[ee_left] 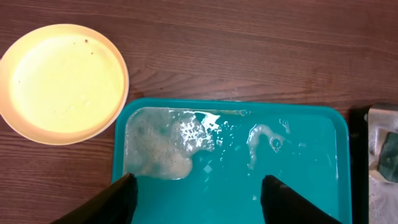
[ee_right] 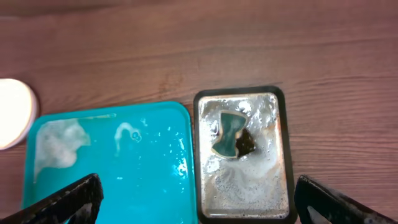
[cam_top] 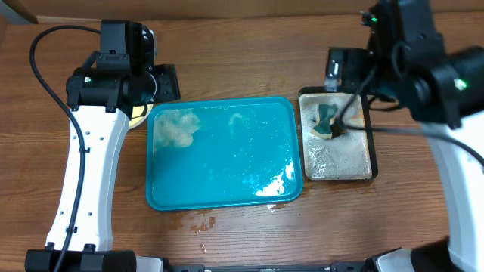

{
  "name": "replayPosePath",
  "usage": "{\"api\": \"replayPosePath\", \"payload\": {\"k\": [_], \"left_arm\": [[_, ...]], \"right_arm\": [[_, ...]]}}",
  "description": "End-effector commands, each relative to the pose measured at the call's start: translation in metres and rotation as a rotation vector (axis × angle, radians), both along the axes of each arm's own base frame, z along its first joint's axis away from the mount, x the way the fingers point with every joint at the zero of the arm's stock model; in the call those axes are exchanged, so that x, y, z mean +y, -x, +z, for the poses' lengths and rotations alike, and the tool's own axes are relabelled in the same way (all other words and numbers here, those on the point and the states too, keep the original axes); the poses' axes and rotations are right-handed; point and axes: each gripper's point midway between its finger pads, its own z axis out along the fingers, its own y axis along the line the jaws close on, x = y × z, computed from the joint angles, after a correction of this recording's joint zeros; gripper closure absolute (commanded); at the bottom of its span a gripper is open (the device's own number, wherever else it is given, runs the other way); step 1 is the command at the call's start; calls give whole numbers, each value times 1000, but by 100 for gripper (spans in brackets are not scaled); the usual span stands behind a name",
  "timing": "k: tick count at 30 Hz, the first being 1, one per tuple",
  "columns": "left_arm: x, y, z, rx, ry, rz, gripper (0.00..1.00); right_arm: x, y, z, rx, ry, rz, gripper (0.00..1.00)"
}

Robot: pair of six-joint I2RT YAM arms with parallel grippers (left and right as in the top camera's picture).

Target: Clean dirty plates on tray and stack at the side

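Observation:
The teal tray lies in the middle of the table, wet, with a foam patch in its far left corner and no plate on it. One pale yellow plate rests on the wood just left of the tray; in the overhead view only a sliver of this plate shows under the left arm. Whether other plates lie beneath it cannot be told. My left gripper hangs open over the tray's left half, holding nothing. My right gripper stands wide open above the tray's right edge, also holding nothing.
A smaller black tray of foamy water stands right of the teal tray, with a green sponge at its far end. Water drops lie on the wood in front of the teal tray. In the overhead view my right arm's cable hangs in front of the black tray.

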Motion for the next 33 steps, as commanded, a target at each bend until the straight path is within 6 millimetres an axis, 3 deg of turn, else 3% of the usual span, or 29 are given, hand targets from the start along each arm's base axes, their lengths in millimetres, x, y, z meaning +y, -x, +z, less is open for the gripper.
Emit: {"api": "replayPosePath", "payload": {"k": [1,2,3,4,12,33], "left_arm": [[2,-1,14,-42,-21,-5,34],[2,-1,14,-42,-21,-6,31],[2,-1,14,-42,-21,-5,4],[4,-1,14,-43,-30,1,0],[7,0,13,-39,-45,11,0],[3,-1,10,-32,-45,0,0]], "right_arm": [[-8,24,35,-105,-35,8,0],[-10,30,41,-121,-40,8,0],[-12,36,47,-141,-47,8,0],[-16,48,57,-169,-55,7,0],[-25,74,75,-230,-76,7,0],[-25,73,76,-236,-78,7,0]]}}
